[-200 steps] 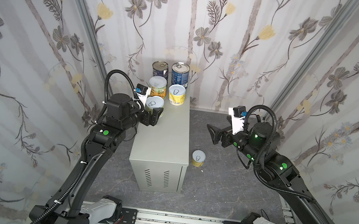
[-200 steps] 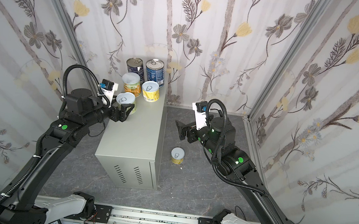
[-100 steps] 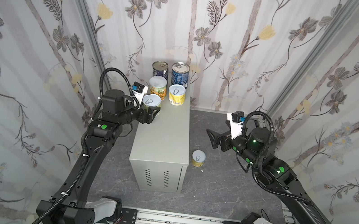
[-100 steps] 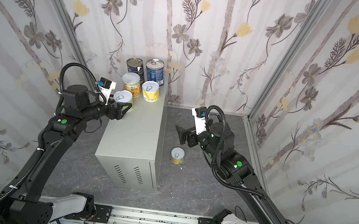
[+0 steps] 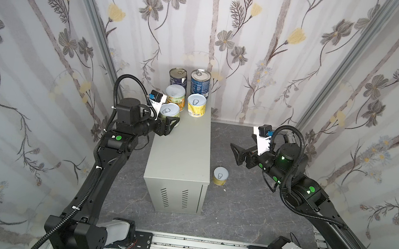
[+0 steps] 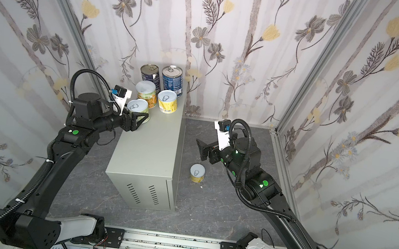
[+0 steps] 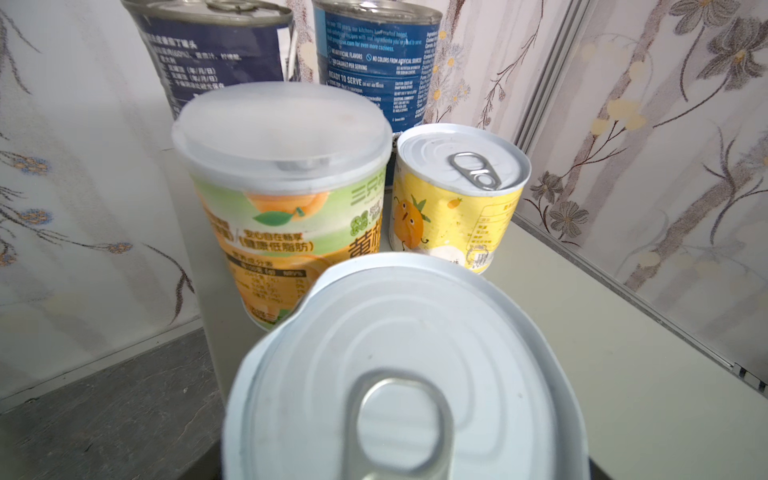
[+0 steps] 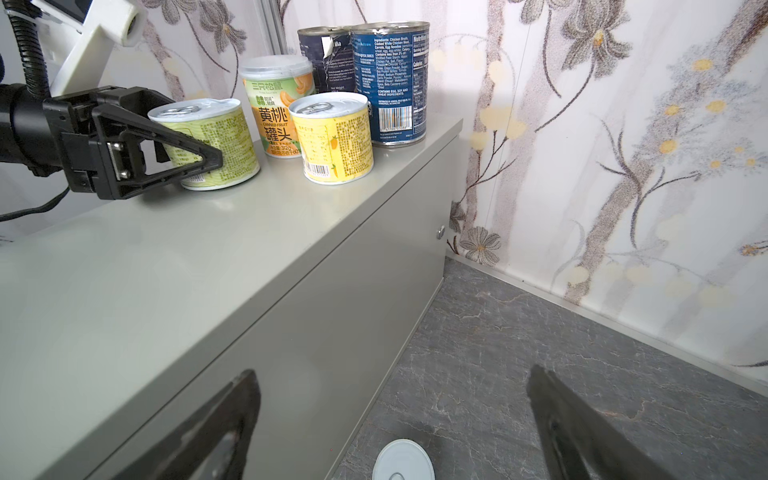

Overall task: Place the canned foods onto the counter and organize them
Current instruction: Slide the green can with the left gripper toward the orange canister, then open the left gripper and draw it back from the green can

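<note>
In both top views the left pincer (image 5: 174,122) is clamped on a green-label can (image 5: 168,110) at the far left edge of the grey worktop (image 5: 181,154). Just behind it stand a lidded can (image 5: 175,95) and a yellow can (image 5: 196,105), with two tall blue cans (image 5: 200,83) at the wall. A sixth can (image 6: 197,173) sits upright on the floor (image 6: 221,206) beside the worktop. The right pincer (image 6: 202,147) hangs near it, spread wide and empty.

From the left wrist, the gripped can's pull-tab lid (image 7: 407,374) fills the foreground, blurred.

From the right wrist, one left finger (image 8: 166,141) crosses the green-label can's side. The can seems to rest on the worktop, though its base is partly hidden. The sixth can's lid (image 8: 403,459) shows between the right pincer's parted fingers (image 8: 216,428).
</note>
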Controlling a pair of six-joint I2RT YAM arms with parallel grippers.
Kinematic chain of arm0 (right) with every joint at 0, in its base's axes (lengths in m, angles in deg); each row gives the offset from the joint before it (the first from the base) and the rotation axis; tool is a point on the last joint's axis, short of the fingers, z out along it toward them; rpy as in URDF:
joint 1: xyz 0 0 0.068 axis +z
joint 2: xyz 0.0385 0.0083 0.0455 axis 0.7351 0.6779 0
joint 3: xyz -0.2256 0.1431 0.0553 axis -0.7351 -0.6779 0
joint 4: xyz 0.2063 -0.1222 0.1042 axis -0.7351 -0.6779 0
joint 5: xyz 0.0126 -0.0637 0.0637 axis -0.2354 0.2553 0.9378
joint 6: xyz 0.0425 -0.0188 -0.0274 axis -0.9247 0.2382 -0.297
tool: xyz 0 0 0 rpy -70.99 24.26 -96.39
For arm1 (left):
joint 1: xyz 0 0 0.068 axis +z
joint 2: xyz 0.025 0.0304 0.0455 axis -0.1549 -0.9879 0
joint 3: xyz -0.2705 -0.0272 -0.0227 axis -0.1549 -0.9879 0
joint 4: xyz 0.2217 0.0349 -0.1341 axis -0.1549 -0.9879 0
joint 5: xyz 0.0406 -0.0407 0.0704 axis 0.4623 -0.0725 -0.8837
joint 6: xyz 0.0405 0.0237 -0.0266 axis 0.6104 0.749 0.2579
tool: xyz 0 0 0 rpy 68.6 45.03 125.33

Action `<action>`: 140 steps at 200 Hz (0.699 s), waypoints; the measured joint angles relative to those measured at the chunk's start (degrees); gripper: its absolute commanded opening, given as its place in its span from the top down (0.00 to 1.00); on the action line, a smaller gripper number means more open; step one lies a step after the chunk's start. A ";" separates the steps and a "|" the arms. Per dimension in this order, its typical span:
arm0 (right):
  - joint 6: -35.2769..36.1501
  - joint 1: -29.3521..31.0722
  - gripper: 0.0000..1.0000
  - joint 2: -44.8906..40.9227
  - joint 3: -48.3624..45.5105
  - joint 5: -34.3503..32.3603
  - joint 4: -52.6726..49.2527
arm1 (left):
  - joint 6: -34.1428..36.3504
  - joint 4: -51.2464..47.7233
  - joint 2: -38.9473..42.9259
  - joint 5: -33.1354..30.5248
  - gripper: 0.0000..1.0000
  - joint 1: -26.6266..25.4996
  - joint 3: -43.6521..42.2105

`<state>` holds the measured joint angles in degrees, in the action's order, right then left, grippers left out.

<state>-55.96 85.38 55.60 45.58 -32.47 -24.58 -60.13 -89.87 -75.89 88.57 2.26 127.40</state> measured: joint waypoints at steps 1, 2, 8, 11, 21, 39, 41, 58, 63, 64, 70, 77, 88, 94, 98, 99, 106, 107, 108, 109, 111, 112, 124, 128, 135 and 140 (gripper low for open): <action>0.00 0.00 0.00 0.00 0.00 0.00 0.02 | 0.00 0.00 -0.02 0.00 0.27 0.00 0.00; 0.00 0.00 0.00 0.00 0.00 0.00 0.04 | 0.00 0.00 -0.02 0.00 0.27 0.00 0.02; 0.00 -0.04 0.00 0.00 0.00 0.00 0.07 | -0.02 0.00 -0.09 0.11 0.27 0.00 0.09; 0.00 -0.04 0.00 0.00 0.00 0.00 0.07 | -0.02 0.00 -0.13 0.13 0.26 0.00 0.13; -0.02 -0.04 0.00 0.00 0.00 -0.02 0.07 | -0.02 0.02 -0.24 0.15 0.26 0.00 0.20; -0.04 -0.04 0.00 -0.13 -0.04 0.00 0.07 | -0.22 0.28 -0.46 0.17 0.25 0.00 0.26; -0.07 -0.07 0.00 -0.15 -0.07 0.00 0.07 | -0.22 0.33 -0.46 0.17 0.25 0.00 0.28; -0.22 -0.09 0.00 -0.42 -0.09 0.00 0.09 | -0.22 0.44 -0.57 0.13 0.23 0.00 0.28; -0.22 -0.09 0.00 -0.50 -0.13 0.00 0.09 | -0.22 0.46 -0.57 0.13 0.20 0.00 0.28; -0.22 -0.09 0.00 -0.52 -0.15 0.00 0.09 | -0.22 0.44 -0.57 0.13 0.20 0.00 0.28; -0.24 -0.09 0.00 -0.63 -0.22 0.00 0.07 | -0.22 0.44 -0.57 0.13 0.17 0.00 0.28; -0.24 -0.09 0.00 -0.81 -0.35 0.00 0.07 | -0.26 0.44 -0.55 0.11 0.16 0.00 0.26; -0.28 -0.09 0.00 -1.09 -0.50 0.00 0.04 | -0.59 0.61 -0.35 -0.13 0.14 0.00 0.15; -0.31 -0.09 0.00 -1.20 -0.50 0.00 0.04 | -0.59 0.83 -0.24 -0.17 0.13 0.02 0.09; -0.44 -0.09 0.00 -1.27 -0.50 0.00 0.07 | -0.59 0.94 -0.17 -0.22 0.12 0.02 0.09; -0.50 -0.09 0.00 -1.29 -0.50 0.00 0.07 | -0.59 0.96 -0.17 -0.22 0.12 0.02 0.09; -0.63 -0.09 0.00 -1.40 -0.52 0.00 0.04 | -0.59 1.33 -0.09 -0.31 0.10 0.02 0.00; -0.66 -0.09 0.00 -1.44 -0.52 0.00 0.04 | -0.59 1.33 -0.09 -0.31 0.10 0.02 0.00; -0.66 -0.09 0.00 -1.46 -0.52 0.00 0.04 | -0.59 1.36 -0.07 -0.31 0.10 0.00 0.00; -0.66 -0.09 0.00 -1.49 -0.52 0.00 0.04 | -0.59 1.36 -0.07 -0.31 0.09 0.00 0.00; -0.66 -0.09 0.00 -1.51 -0.55 0.00 0.04 | -0.59 1.36 -0.07 -0.31 0.08 0.00 0.00; -0.66 -0.09 0.00 -1.53 -0.55 0.00 0.04 | -0.59 1.36 -0.04 -0.31 0.08 0.00 -0.02; -0.66 -0.09 0.00 -1.70 -0.59 0.00 0.04 | -0.61 1.38 0.11 -0.26 0.01 0.00 -0.09; -0.66 -0.09 0.00 -1.70 -0.59 0.00 0.04 | -0.61 1.38 0.22 -0.22 0.00 0.00 -0.11; -0.66 -0.09 0.00 -1.70 -0.61 0.00 0.04 | -0.68 1.36 0.46 -0.02 0.00 0.00 -0.15; -0.66 -0.09 0.00 -1.73 -0.61 0.00 0.02 | -1.01 1.36 0.76 0.09 0.00 0.00 -0.17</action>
<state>-56.61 85.29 53.88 44.97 -32.47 -24.55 -61.14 -88.51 -75.13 88.66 2.26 127.22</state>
